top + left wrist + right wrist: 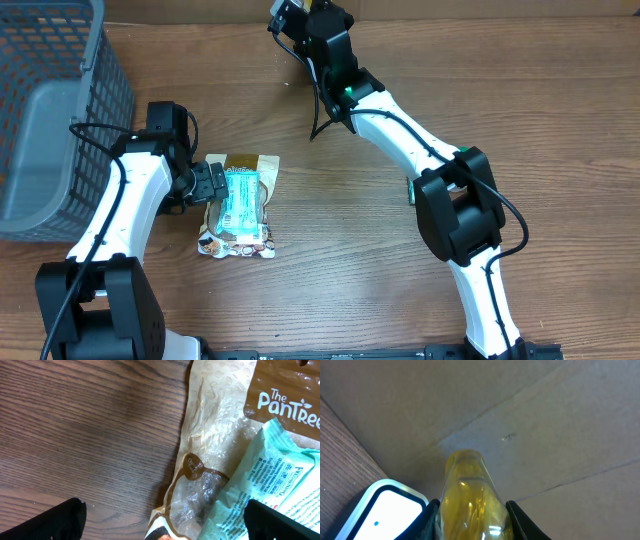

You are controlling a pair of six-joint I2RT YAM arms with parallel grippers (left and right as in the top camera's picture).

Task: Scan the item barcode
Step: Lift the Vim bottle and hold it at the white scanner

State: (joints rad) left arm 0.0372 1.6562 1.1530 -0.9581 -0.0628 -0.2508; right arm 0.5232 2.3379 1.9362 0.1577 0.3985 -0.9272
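Beside teal packet (240, 200): left hand (211, 184) spread | right hand (474, 521) pinches yellow handle (469, 487), wrist-view only

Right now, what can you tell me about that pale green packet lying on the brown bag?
The pale green packet is a flat, crinkly plastic wrapper with small print and a sealed seam along its end. It lies on top of the brown pouch, covering its middle. The open left gripper is at its edge; contact cannot be told.
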